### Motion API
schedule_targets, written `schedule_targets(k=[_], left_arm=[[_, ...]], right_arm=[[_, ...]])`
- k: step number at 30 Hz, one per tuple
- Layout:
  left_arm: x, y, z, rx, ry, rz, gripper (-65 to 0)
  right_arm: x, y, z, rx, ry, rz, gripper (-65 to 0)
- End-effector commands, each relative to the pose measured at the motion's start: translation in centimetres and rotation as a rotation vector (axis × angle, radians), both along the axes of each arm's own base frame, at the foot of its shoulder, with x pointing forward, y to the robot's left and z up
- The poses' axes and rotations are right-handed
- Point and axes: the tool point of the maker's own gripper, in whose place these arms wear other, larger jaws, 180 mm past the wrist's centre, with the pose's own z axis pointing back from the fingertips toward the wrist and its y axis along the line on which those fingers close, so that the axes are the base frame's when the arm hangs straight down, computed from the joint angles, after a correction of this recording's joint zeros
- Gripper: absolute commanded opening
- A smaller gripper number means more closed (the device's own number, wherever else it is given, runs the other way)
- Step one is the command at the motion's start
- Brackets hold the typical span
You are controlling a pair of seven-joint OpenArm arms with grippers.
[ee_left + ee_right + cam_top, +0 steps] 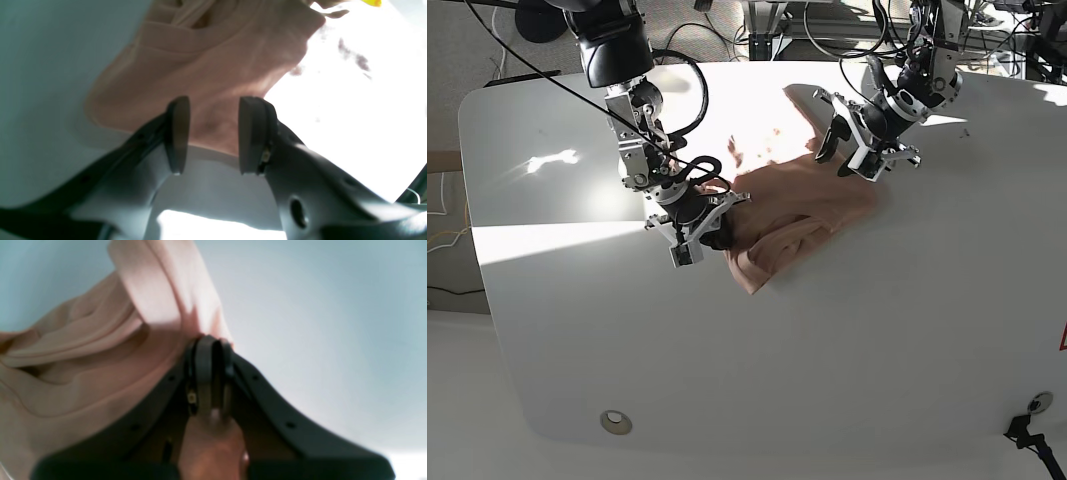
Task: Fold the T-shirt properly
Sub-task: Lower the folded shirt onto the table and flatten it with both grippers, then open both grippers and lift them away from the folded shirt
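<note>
Salmon T-shirt (802, 215) bunched, long axis diagonal (base view), right end effector (213, 350) pinching fabric

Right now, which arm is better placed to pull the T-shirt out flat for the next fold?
The right, probably. The right gripper is shut on the T-shirt, with cloth pinched between its pads. The left gripper hangs open over the fabric's edge, holding nothing, so it must first close on cloth.
</note>
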Motion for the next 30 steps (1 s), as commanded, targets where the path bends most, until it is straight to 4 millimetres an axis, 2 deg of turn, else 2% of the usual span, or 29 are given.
schedule_targets(k=[1, 5, 7, 8, 11, 13, 17, 20, 23, 25, 27, 30], left_arm=[[0.5, -1.5, -0.1, -0.020, -0.002, -0.041, -42.7], [1.3, -2.5, -2.2, -0.013, 0.042, -0.076, -42.7], [2.2, -2.2, -3.3, -0.003, 0.063, -0.072, -42.7], [3.0, -2.0, -3.6, 0.006, 0.063, -0.072, -42.7], [4.6, -0.5, -4.2, 0.036, 0.069, -0.055, -42.7], [5.6, 1.0, -4.2, 0.079, 0.060, -0.057, -42.7], [8.0, 3.3, -2.9, 0.134, 0.010, -0.054, -42.7], [9.1, 3.9, -2.0, 0.150, -0.018, -0.050, -42.7], [9.2, 4.5, -1.9, 0.163, -0.020, -0.051, -42.7], [8.9, 4.5, -2.1, 0.162, -0.014, -0.050, -42.7], [8.7, 4.5, -2.2, 0.161, -0.009, -0.051, -42.7], [7.2, 4.5, -3.3, 0.159, 0.026, -0.053, -42.7]], right_arm=[[0.9, 0.0, 1.0, 0.010, -0.031, -0.005, -60.7], [-0.1, -0.1, 0.2, 0.011, -0.010, -0.006, -60.7], [-0.3, -0.1, 0.4, 0.013, -0.016, -0.005, -60.7], [-1.0, -0.6, -0.1, 0.002, -0.006, -0.006, -60.7], [-2.0, -0.6, 0.8, 0.007, -0.030, 0.002, -60.7], [-3.0, -0.4, 1.1, 0.014, -0.034, 0.003, -60.7], [-4.9, -0.1, 1.1, 0.024, -0.025, 0.006, -60.7], [-5.9, 0.0, 0.5, 0.026, -0.005, 0.006, -60.7], [-5.9, -0.2, 0.0, 0.020, 0.006, 0.003, -60.7], [-4.9, -0.5, 0.1, 0.011, -0.003, 0.001, -60.7], [-4.2, -1.7, -0.4, -0.021, 0.002, -0.002, -60.7], [-3.2, -2.0, 0.2, -0.027, -0.018, -0.003, -60.7]])
